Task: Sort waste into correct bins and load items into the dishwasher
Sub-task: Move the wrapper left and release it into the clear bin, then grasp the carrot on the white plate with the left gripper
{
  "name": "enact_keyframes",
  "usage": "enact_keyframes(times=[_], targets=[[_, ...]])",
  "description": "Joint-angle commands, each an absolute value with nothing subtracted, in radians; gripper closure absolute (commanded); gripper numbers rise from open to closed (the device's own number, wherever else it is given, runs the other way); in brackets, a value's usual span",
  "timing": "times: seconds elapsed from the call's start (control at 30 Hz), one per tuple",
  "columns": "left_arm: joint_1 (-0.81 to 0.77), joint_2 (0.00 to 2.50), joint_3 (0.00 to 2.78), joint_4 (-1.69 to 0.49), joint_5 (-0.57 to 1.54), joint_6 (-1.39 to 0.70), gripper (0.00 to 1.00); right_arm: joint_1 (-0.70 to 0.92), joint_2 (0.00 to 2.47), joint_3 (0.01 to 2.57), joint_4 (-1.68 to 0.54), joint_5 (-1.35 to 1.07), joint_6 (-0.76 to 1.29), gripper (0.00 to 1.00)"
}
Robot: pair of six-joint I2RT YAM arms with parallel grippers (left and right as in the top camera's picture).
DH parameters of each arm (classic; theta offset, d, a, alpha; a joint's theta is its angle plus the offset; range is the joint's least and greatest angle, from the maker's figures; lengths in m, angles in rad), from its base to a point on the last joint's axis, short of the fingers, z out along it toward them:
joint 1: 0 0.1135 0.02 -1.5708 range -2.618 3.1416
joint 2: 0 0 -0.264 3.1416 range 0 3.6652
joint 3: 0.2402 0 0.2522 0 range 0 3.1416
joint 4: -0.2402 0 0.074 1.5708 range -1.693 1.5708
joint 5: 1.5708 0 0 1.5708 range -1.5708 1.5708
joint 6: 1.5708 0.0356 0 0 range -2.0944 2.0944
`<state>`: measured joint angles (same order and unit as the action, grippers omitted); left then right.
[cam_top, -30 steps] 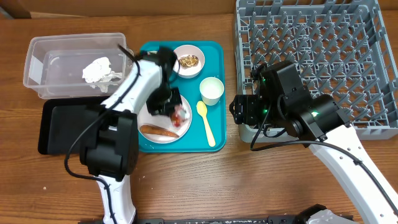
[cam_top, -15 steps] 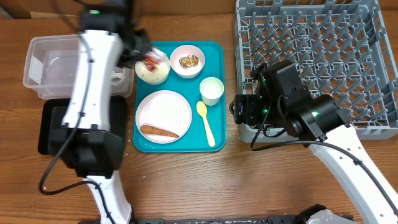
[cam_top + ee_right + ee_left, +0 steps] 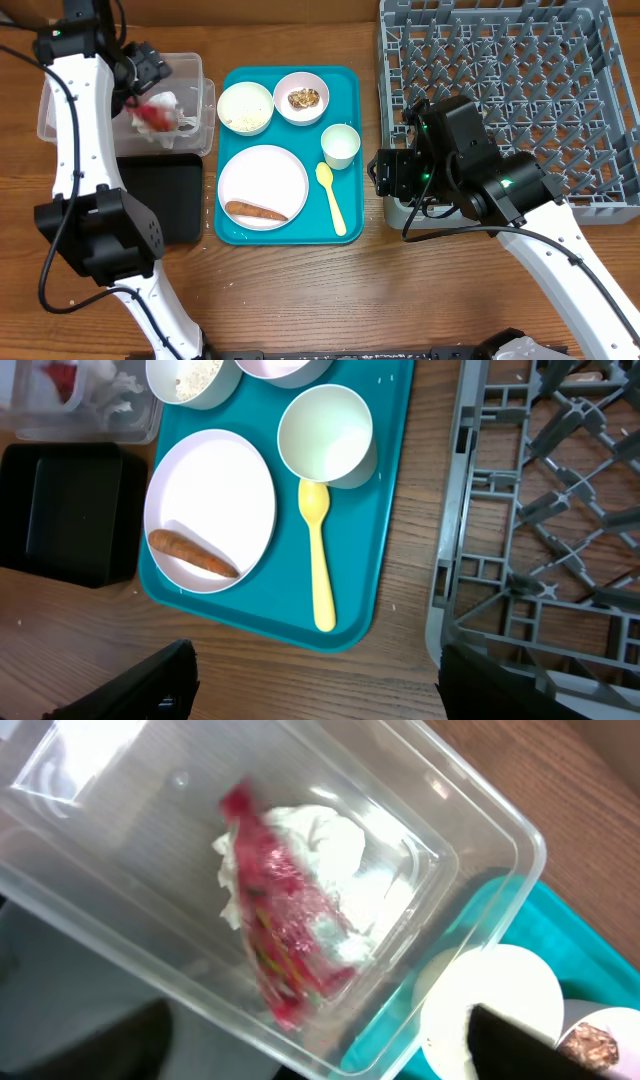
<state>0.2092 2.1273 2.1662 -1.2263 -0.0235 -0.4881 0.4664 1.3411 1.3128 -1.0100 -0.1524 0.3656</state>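
Your left gripper (image 3: 150,80), jaws unreadable, hangs over the clear tub (image 3: 120,860) at 10 o'clock of the teal tray (image 3: 345,85); if the red wrapper (image 3: 285,945) inside clings, you'll drag it out, while the right gripper (image 3: 378,177) gapes empty.

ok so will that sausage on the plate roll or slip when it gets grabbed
The sausage is long, thin and rounded, so a nudge may roll it sideways. It lies on a smooth white plate, so it could slide rather than stay put. It looks narrower at one end, so its thicker middle seems the safer grip.
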Motion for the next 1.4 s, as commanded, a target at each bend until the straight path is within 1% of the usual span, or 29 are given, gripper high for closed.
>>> enact_keyframes(times=[0.0,0.13,0.27,0.3,0.33,0.5,0.6,0.7,0.8,0.9,1.03,1.2,1.37], targets=[[0.197,2.13,2.215,-1.253,-0.023,-0.416,0.0,0.47,1.336,1.339,-1.0,-0.15,0.364,0.21],[0.184,2.13,2.368,-1.419,0.004,-0.395,0.0,0.47,1.336,1.339,-1.003,-0.15,0.364,0.21],[0.151,2.124,2.578,-1.674,-0.01,-0.397,0.0,0.47,1.336,1.339,-1.021,-0.15,0.364,0.2],[0.144,2.12,2.608,-1.69,-0.009,-0.39,0.0,0.47,1.336,1.339,-1.025,-0.15,0.364,0.2],[0.134,2.102,2.614,-1.69,0.028,-0.34,0.0,0.47,1.336,1.339,-1.029,-0.15,0.364,0.2],[0.065,1.961,2.572,-1.69,0.056,-0.363,0.0,0.47,1.336,1.339,-1.053,-0.151,0.364,0.2],[0.01,1.853,2.452,-1.69,0.032,-0.398,0.0,0.47,1.336,1.339,-1.065,-0.151,0.368,0.18],[-0.047,1.758,2.253,-1.689,0.006,-0.491,0.0,0.47,1.336,1.339,-1.06,-0.15,0.368,0.17],[-0.106,1.715,2.029,-1.674,-0.022,-0.588,0.0,0.47,1.336,1.339,-1.048,-0.15,0.368,0.16],[-0.151,1.709,1.818,-1.576,-0.019,-0.649,0.0,0.47,1.336,1.339,-1.045,-0.15,0.367,0.16],[-0.179,1.71,1.61,-1.42,-0.002,-0.71,0.0,0.47,1.336,1.339,-1.046,-0.15,0.367,0.16],[-0.179,1.71,1.439,-1.284,-0.004,-0.768,0.07,0.47,1.336,1.339,-1.046,-0.15,0.367,0.16],[-0.179,1.713,1.29,-1.124,-0.019,-0.809,0.2,0.47,1.336,1.339,-1.046,-0.15,0.363,0.16]])
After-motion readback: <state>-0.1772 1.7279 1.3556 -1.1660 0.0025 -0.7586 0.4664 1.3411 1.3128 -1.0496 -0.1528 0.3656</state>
